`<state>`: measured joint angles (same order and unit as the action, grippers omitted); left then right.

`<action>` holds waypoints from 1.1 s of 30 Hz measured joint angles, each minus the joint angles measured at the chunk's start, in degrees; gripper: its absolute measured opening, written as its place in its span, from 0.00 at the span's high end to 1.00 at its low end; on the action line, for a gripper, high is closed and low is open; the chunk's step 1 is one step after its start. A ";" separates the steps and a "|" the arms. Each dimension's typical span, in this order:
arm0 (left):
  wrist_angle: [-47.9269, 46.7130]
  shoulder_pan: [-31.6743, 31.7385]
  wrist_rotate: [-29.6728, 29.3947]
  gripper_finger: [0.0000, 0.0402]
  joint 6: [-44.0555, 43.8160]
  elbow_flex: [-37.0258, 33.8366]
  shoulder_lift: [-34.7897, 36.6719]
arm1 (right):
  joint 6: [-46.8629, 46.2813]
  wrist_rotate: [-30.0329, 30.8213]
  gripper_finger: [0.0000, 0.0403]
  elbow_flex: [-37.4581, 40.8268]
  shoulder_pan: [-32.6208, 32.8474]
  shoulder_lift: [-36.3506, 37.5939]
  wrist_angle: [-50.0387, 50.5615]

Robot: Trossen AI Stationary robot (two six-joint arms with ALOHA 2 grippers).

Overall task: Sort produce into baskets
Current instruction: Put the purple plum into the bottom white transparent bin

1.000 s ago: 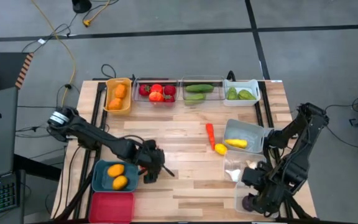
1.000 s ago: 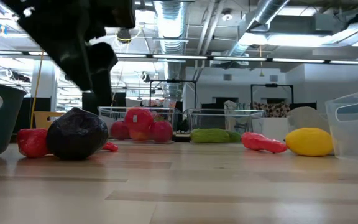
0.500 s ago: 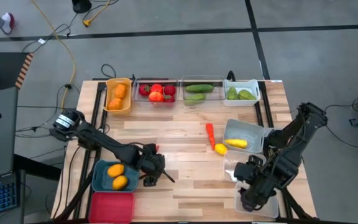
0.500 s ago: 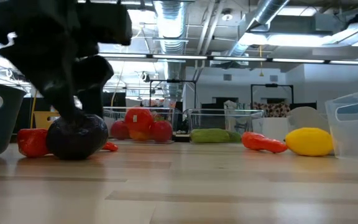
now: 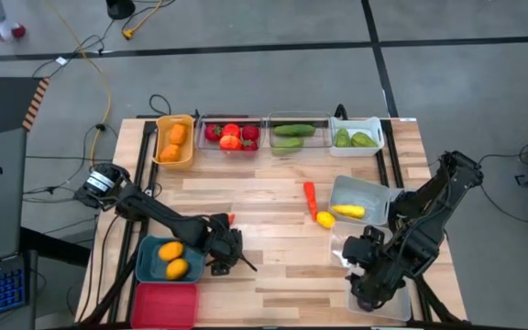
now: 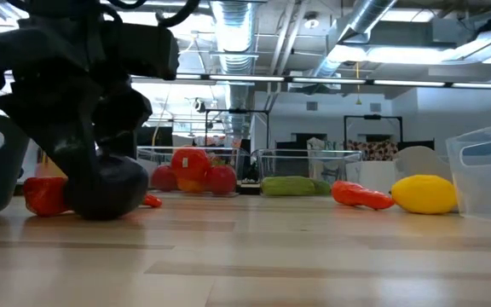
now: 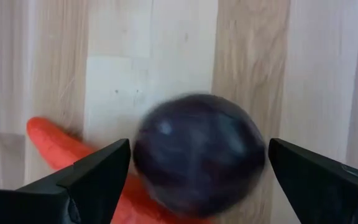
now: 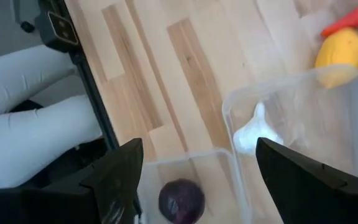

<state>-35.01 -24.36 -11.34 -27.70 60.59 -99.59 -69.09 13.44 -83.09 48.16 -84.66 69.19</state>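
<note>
Produce on our table, dark purple ball (image 7: 199, 155) between our left gripper's (image 7: 197, 186) spread fingers, right gripper (image 8: 197, 186) open above clear bins (image 8: 303, 124).

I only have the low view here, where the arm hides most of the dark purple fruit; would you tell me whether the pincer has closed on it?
Observer: No. From the left wrist, the left pincer has its fingers open on either side of the dark purple fruit, with gaps showing.
Operator: Thank you. Where would that fruit go?
Observer: Probably the clear bin below the open right pincer, at the table's right side: a matching purple fruit lies in it.
Operator: And what does the teal bin hold?
Observer: The teal bin holds two orange fruits.
</note>
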 joint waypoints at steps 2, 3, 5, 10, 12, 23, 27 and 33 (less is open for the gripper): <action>-0.20 0.00 -0.06 0.10 0.00 0.03 0.00 | 2.31 1.24 0.16 0.00 0.00 0.00 -0.81; -0.22 0.00 -0.08 0.11 0.00 -0.01 0.02 | 3.67 1.91 0.16 0.00 0.00 0.00 -1.37; 0.00 0.00 -0.06 0.14 0.00 0.01 0.02 | 6.02 3.42 0.16 0.00 0.00 0.00 -2.04; 0.00 0.00 -0.06 0.25 -0.08 0.01 0.03 | 10.97 9.78 0.16 0.00 0.00 0.00 -2.87; 0.05 0.00 -0.02 0.29 -0.51 0.01 0.04 | 12.63 11.88 0.16 0.00 0.00 0.00 -2.93; 4.41 0.75 1.86 0.31 -3.13 2.17 0.07 | 23.00 20.25 0.16 0.00 -0.09 0.00 -4.04; 8.56 2.69 4.12 0.31 -2.42 5.70 0.07 | 28.49 20.34 0.16 0.00 -0.77 0.00 -6.42; 15.93 6.52 10.46 0.31 0.40 11.34 0.09 | 40.76 21.40 0.16 -0.02 -2.38 -0.91 -11.46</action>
<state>-19.08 -17.84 -0.88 -27.31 71.92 -99.50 -28.33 34.84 -83.11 45.78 -85.57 57.73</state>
